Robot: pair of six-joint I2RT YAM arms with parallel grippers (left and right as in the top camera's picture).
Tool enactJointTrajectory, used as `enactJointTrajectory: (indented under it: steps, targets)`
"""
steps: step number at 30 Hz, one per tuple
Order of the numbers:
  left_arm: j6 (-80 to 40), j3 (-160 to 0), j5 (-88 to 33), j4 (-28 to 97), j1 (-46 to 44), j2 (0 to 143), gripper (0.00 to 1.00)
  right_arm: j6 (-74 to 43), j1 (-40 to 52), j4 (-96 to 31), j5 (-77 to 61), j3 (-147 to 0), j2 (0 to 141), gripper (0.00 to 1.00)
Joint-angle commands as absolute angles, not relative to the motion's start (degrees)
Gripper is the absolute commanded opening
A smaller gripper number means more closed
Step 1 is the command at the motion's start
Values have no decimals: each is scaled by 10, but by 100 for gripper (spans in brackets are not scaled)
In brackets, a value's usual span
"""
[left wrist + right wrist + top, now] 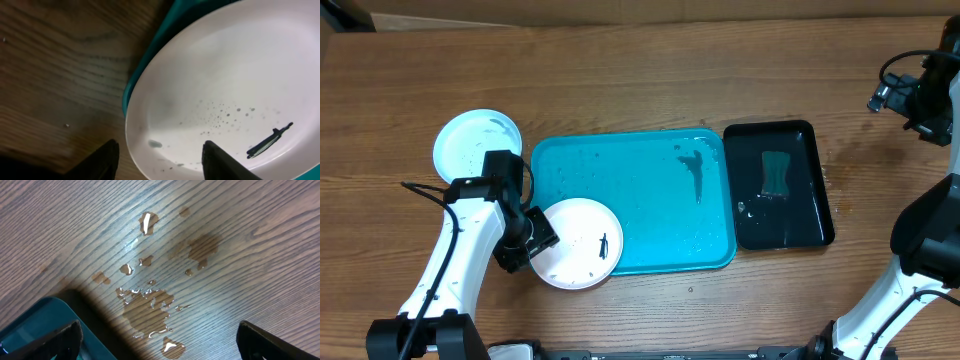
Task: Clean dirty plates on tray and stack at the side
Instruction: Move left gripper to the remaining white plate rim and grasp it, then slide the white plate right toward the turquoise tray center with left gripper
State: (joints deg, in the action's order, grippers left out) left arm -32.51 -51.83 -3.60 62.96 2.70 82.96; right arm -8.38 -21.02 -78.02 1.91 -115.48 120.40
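The turquoise tray (650, 170) lies mid-table, water-speckled. A white plate (582, 235) with a dark smudge sits on its front-left corner and overhangs the rim; it also fills the left wrist view (220, 75). My left gripper (527, 245) (162, 162) is open, its fingers either side of this plate's near rim, one over the wood and one over the plate. A pale, bluish-white plate (470, 140) rests on the table left of the tray. No yellow-green plate is in view. My right gripper (918, 95) (160, 340) is open and empty, over bare wet wood.
A glossy black tray (815, 190) holding a green sponge (775, 175) lies right of the turquoise tray. Water puddles (150, 305) lie on the wood under my right gripper, next to a dark tray corner (35, 325).
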Motion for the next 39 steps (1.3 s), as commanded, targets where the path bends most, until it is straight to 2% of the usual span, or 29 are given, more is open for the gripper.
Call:
enactJointTrajectory:
  steps: [1, 13, 23, 39]
  targets:
    - [-293, -514, -9, 614, 26, 832, 52, -88, -211, -778, 23, -1155, 1197, 100]
    - [-267, -514, 21, 587, 26, 832, 58, -88, -211, -778, 23, -1155, 1197, 100]
    - [-267, -478, 17, 568, 26, 832, 56, -88, -211, -778, 23, -1155, 1197, 100]
    - [-268, -443, -30, 521, 26, 832, 22, -88, -211, -778, 23, -1155, 1197, 100]
